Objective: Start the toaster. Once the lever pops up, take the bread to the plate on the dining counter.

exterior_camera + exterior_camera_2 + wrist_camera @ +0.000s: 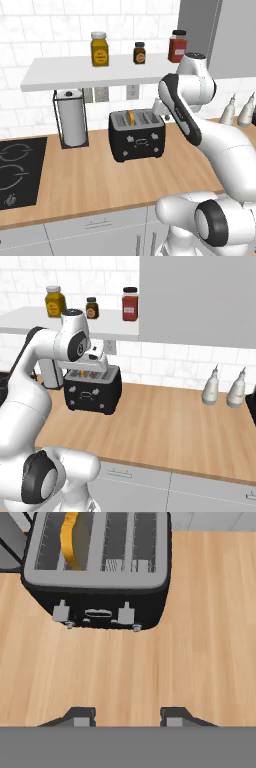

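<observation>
Arm bent over toaster (137,134), end effector (128,716) apparently part-open, empty; bread (72,539) slotted

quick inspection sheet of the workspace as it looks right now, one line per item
surface: wooden counter, black cooktop inset at its left
job's things: black toaster upright on the counter; bread standing in a left slot, crust showing
clutter: paper towel roll left of the toaster; two pale bottles further right
grippers: gripper above the counter in front of the toaster, fingers apart, nothing between them
cables: nothing seen
surroundings: white tiled wall, shelf holding three jars, wall outlets beneath
</observation>
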